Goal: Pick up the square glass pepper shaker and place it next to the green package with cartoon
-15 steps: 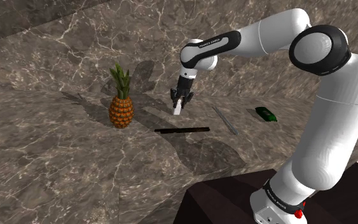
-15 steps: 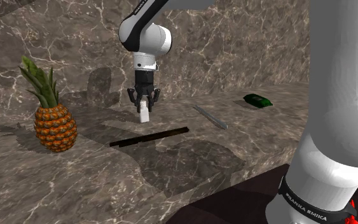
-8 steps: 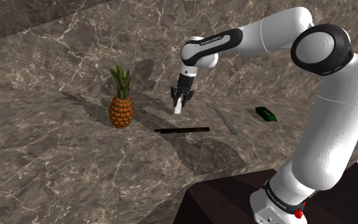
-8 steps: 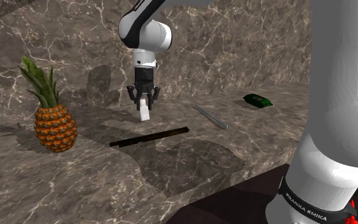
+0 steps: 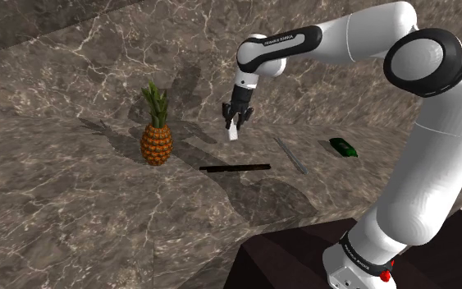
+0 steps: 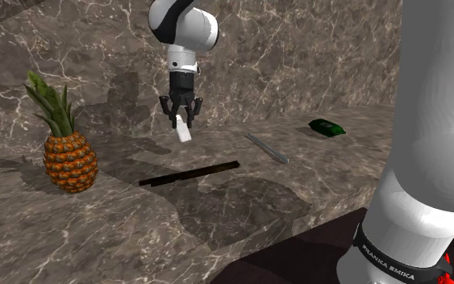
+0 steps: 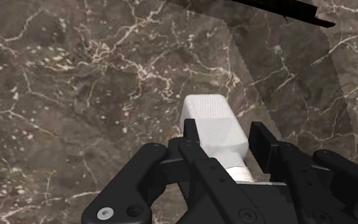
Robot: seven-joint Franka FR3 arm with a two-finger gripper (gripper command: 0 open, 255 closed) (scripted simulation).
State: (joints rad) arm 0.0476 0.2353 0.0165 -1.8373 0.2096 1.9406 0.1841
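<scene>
The pepper shaker [image 5: 233,133] [image 6: 184,134] [image 7: 214,130] is a small white square block. My gripper [image 5: 235,121] [image 6: 181,119] [image 7: 225,153] is shut on it and holds it in the air above the brown marble counter [image 5: 73,189]. The shaker hangs slightly tilted below the fingers. The green package [image 5: 344,147] [image 6: 326,127] lies flat on the counter, well away toward the shoulder view's right.
A pineapple [image 5: 156,135] [image 6: 65,144] stands upright at the shoulder view's left. A thin black strip [image 5: 235,167] [image 6: 189,173] [image 7: 279,9] lies on the counter below the gripper. A grey metal utensil [image 5: 290,154] [image 6: 266,148] lies between strip and package. A marble wall [image 5: 98,49] rises behind.
The gripper has risen with the shaker clasped in it, lifting it higher off the counter. Nothing else has moved.
</scene>
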